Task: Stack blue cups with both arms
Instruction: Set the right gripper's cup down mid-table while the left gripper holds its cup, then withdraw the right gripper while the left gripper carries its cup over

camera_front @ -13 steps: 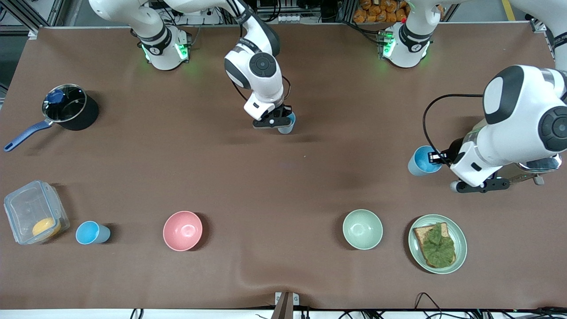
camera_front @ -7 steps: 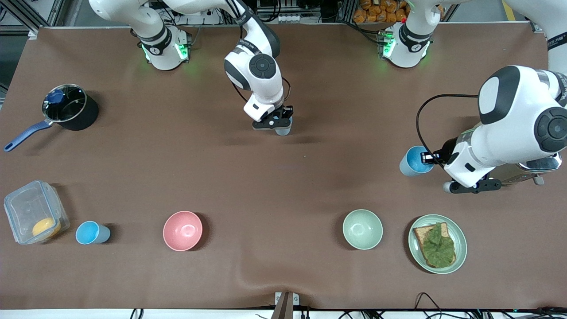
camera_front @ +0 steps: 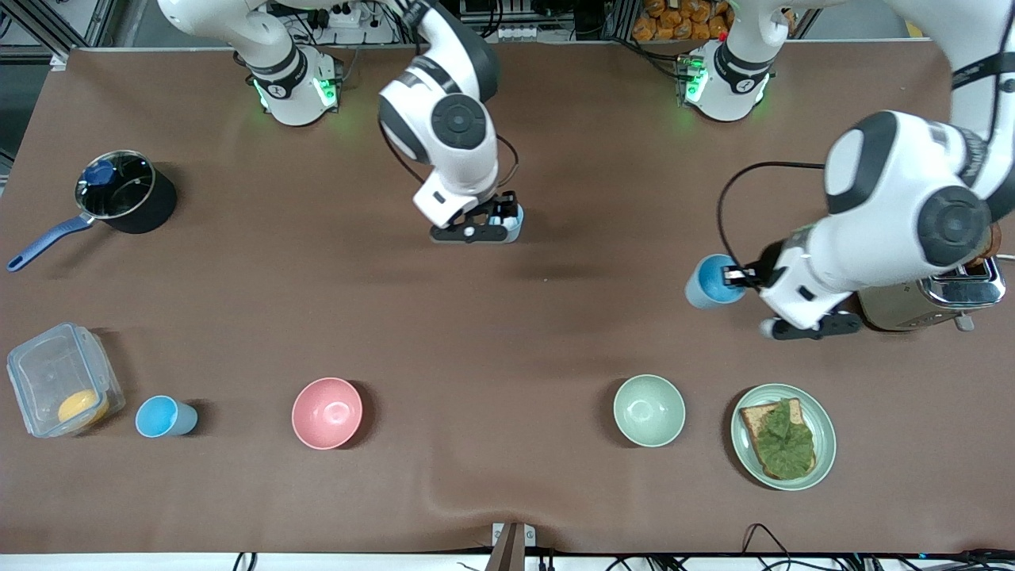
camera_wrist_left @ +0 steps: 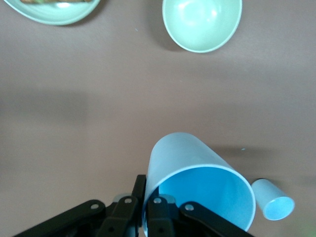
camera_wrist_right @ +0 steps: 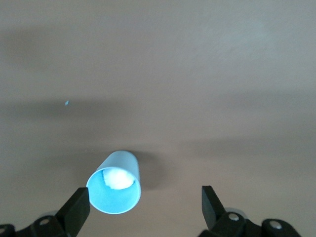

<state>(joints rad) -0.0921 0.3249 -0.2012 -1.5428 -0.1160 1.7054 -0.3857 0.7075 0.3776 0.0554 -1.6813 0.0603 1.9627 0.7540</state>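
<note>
My left gripper (camera_front: 733,277) is shut on the rim of a blue cup (camera_front: 708,282) with a bright sky-blue inside and holds it tilted above the table. In the left wrist view the fingers (camera_wrist_left: 139,190) pinch the wall of that cup (camera_wrist_left: 185,163). A second blue cup (camera_front: 515,226) stands upright mid-table and shows small in the left wrist view (camera_wrist_left: 273,200). My right gripper (camera_front: 499,224) hangs open above it. In the right wrist view the cup (camera_wrist_right: 114,190) lies just inside one finger of the gripper (camera_wrist_right: 143,203). A third blue cup (camera_front: 164,416) stands beside the plastic container.
A black saucepan (camera_front: 125,193) and a clear container (camera_front: 59,379) are at the right arm's end. A pink bowl (camera_front: 327,412), a pale green bowl (camera_front: 649,410) and a plate with toast (camera_front: 783,436) stand near the front camera. A toaster (camera_front: 944,297) stands under the left arm.
My left arm has carried its cup toward the middle of the table. My right arm has risen and shifted a little over the standing cup.
</note>
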